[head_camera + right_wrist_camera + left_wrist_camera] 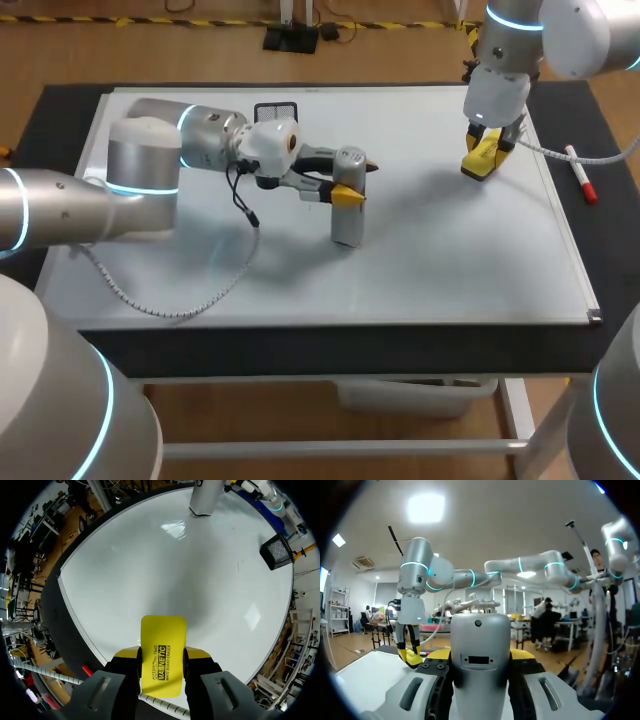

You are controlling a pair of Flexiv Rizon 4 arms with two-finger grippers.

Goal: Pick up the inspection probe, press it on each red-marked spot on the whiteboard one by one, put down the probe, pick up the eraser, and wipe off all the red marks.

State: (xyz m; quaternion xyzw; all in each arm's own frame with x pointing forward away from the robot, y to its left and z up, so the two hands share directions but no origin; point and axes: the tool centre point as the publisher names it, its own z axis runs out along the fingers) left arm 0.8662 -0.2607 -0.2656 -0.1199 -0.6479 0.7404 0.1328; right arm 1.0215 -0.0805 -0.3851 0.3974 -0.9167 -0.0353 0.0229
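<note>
Holds the silver inspection probe (348, 222) upright at the middle of the whiteboard (450, 265), clenched in the left gripper (346, 191); clasps the yellow eraser (163, 647) in the right gripper (482, 158) at the board's far right corner.

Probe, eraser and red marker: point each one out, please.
probe (347, 228): head view, lower part of its silver body.
eraser (163, 652): right wrist view, middle of its yellow face.
red marker (581, 175): head view, middle of its barrel.
</note>
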